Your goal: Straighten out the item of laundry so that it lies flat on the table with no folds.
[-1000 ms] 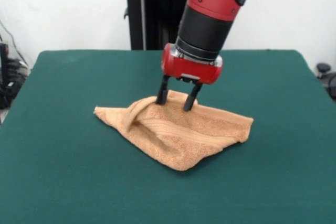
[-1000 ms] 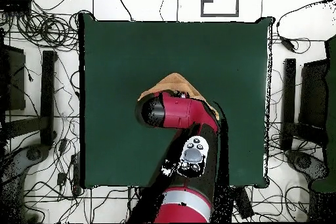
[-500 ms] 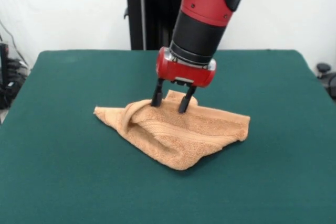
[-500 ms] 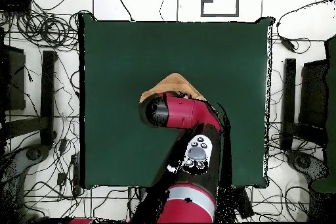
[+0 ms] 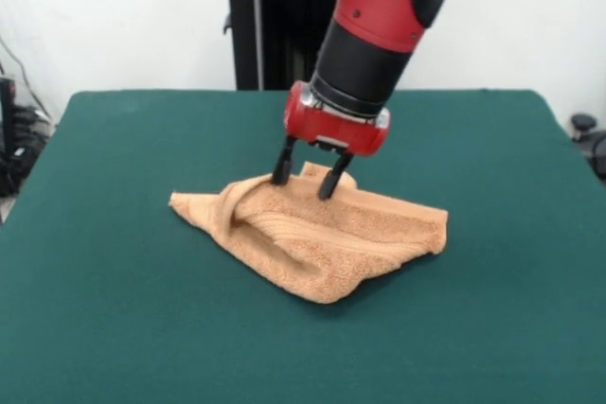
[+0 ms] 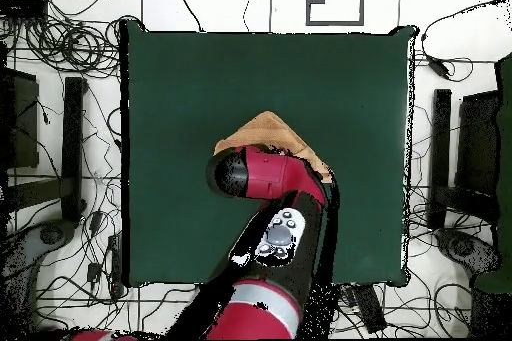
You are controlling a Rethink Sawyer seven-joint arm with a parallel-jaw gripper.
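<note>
The item of laundry (image 5: 317, 234), an orange-tan terry towel, lies crumpled and folded over itself near the middle of the dark green table (image 5: 114, 309). A thick fold runs across its left part, and a raised peak stands at its far edge. My gripper (image 5: 303, 183) hangs over that far edge, open, with both black fingertips pressing down into the cloth on either side of the peak. In the overhead view the arm (image 6: 270, 172) covers most of the towel (image 6: 262, 127), and the gripper itself is hidden beneath it.
The green table (image 6: 180, 77) reaches well beyond the towel on every side. Cables and equipment lie on the floor around the table (image 6: 60, 47). A black pedestal column (image 5: 260, 35) stands behind the far edge.
The gripper has shifted slightly left along the towel's far edge, staying open. The towel's right corner has drawn in a little. The arm's elbow has swung round in the overhead view.
</note>
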